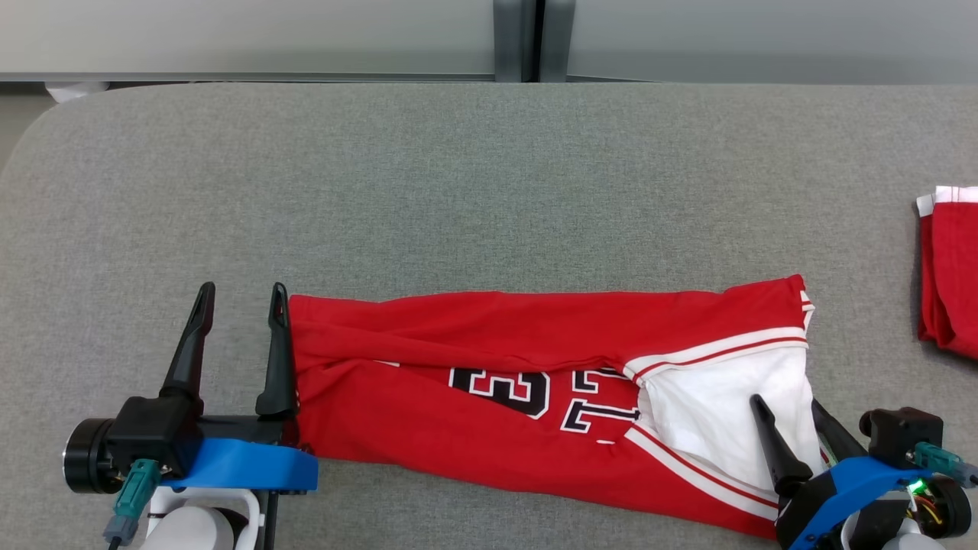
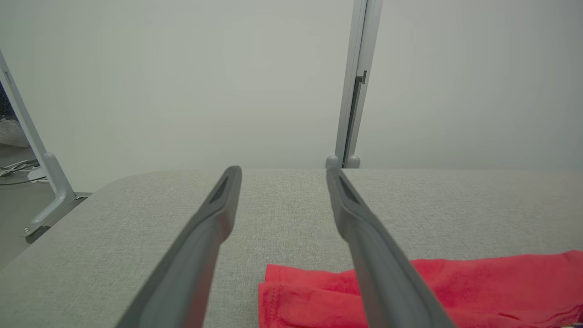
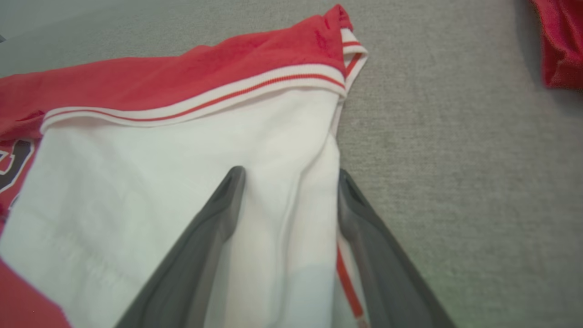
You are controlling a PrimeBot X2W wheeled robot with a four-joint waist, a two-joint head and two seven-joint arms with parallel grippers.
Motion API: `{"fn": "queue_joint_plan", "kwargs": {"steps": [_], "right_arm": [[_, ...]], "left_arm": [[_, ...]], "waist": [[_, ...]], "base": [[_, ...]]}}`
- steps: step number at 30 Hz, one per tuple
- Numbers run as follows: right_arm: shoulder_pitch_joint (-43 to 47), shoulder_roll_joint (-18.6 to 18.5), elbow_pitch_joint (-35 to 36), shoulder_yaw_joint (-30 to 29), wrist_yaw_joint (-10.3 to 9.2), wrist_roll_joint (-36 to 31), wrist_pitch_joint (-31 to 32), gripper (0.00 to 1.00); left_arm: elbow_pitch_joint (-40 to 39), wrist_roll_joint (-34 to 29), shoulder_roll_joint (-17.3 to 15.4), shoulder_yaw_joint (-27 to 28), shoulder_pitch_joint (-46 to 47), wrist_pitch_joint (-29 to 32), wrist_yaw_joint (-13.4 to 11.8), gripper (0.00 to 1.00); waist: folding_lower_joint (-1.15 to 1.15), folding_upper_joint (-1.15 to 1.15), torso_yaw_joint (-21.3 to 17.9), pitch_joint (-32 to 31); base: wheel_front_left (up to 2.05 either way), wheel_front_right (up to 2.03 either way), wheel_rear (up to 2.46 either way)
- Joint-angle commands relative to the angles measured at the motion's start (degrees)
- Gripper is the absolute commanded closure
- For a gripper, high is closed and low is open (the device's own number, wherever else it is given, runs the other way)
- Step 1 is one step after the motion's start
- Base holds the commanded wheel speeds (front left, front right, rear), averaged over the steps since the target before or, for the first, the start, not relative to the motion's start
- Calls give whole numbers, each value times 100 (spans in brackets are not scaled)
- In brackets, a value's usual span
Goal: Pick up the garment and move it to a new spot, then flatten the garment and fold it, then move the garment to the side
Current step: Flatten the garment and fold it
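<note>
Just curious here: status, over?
Left gripper open beside red jersey. Right gripper open over its white end. Jersey folded lengthwise. Another red cloth far right.

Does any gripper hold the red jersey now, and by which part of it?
Nothing is held. The left gripper is open beside the left edge of the red jersey; the right gripper is open over its white inside.

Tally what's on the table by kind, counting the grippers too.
Red garments: 2, the jersey and a second garment farther right
Grippers: 2, left gripper and right gripper, both open
Total: 4
</note>
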State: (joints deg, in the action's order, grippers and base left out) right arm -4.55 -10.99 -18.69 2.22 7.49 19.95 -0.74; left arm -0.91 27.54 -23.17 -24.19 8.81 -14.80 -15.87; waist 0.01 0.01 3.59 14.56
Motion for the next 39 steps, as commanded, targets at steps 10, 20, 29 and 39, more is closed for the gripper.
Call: {"fn": "queue_joint_plan", "kwargs": {"steps": [10,20,29,39], "right_arm": [[30,-304,159,340,0,371,-17,100],[570,-753,861,-607,0,301,133,100],[100,-878,1821,-252,0,215,1070,100],[-854,211,2529,1439,0,331,2168,100]], "left_arm": [[12,-205,148,230,-41,-39,104,0],[12,-352,309,366,-131,-41,229,0],[71,-437,434,453,-208,-42,324,0],[151,-520,575,435,-118,-41,461,0]], "waist": [[-1,-1,4,-79],[-1,-1,-39,-212],[-1,-1,-43,-402],[-1,-1,127,-464]], "base": [[0,0,0],[0,0,0],[0,0,0],[0,0,0]]}}
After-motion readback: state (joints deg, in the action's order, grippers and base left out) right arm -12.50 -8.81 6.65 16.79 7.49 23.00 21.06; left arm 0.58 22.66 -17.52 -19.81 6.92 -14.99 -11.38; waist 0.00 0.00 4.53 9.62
